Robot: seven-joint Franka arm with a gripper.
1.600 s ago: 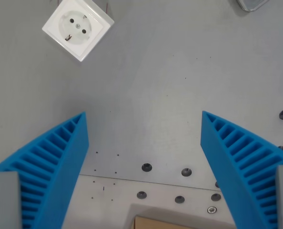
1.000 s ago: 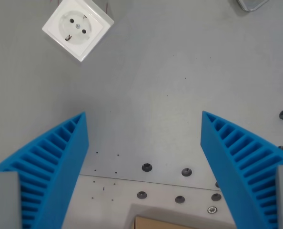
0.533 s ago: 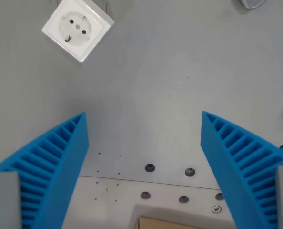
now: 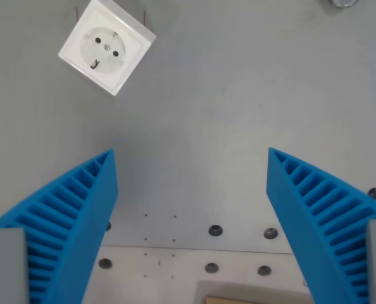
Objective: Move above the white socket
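Hovering end effector (image 4: 191, 158) — spread wide, empty | white socket (image 4: 106, 46) upper left — bare grey table (image 4: 226, 95) between

A grey matte tabletop (image 4: 226, 95) dotted with dark bolt holes (image 4: 216, 230).

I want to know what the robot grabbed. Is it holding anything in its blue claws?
No, nothing is held. The gripper is open, with only bare grey table between its blue fingers. The white socket lies apart, toward the wrist view's upper left.
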